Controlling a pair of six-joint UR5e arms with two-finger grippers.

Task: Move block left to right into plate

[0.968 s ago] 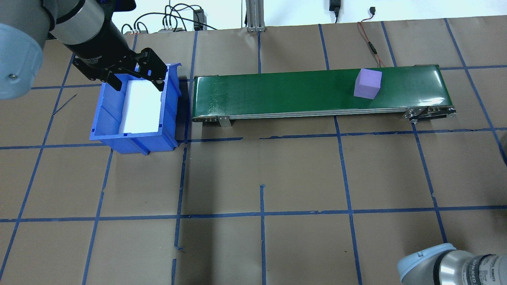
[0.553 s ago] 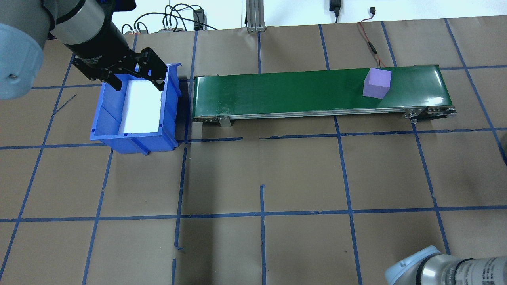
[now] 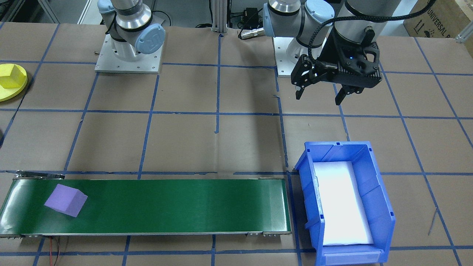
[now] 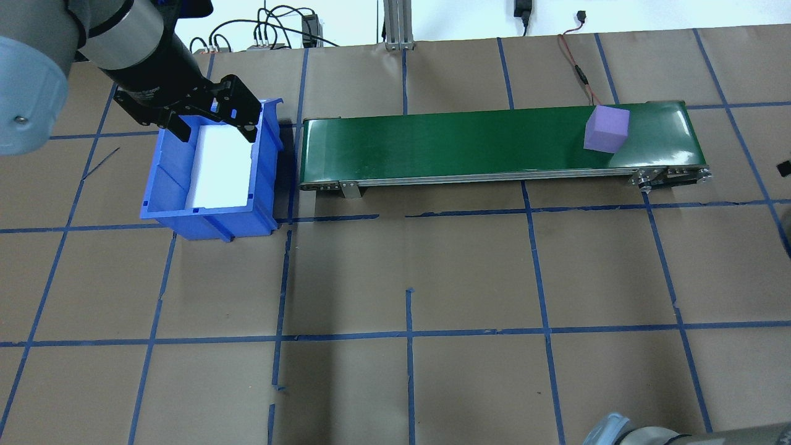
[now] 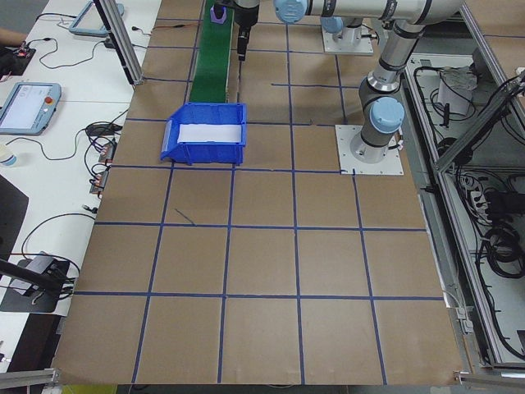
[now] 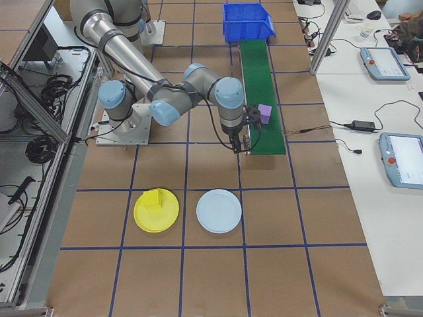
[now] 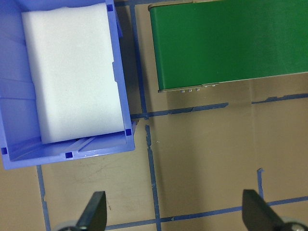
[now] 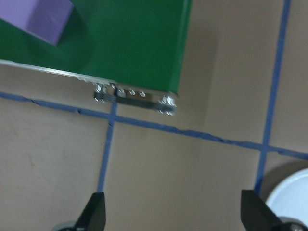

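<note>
Purple block [image 4: 606, 128] rides the green conveyor [image 4: 469, 145] toward its right end.
Blue bin [image 3: 347, 201] holds 1 white foam pad [image 3: 343, 203]; yellow plate [image 6: 156, 210] holds 1 yellow block [image 6: 154, 199]; left gripper [image 3: 320, 94] and right gripper [image 8: 173, 216] both spread, empty.

The purple block [image 4: 606, 128] lies free and a little turned on the green belt, well apart from the open right claw [image 6: 242, 135], while the round yellow plate [image 6: 156, 210], which holds a yellow block [image 6: 153, 199], lies well apart from that claw.

"UNIVERSAL", seemingly cropped, on cardboard box [image 3: 439, 16]
</note>
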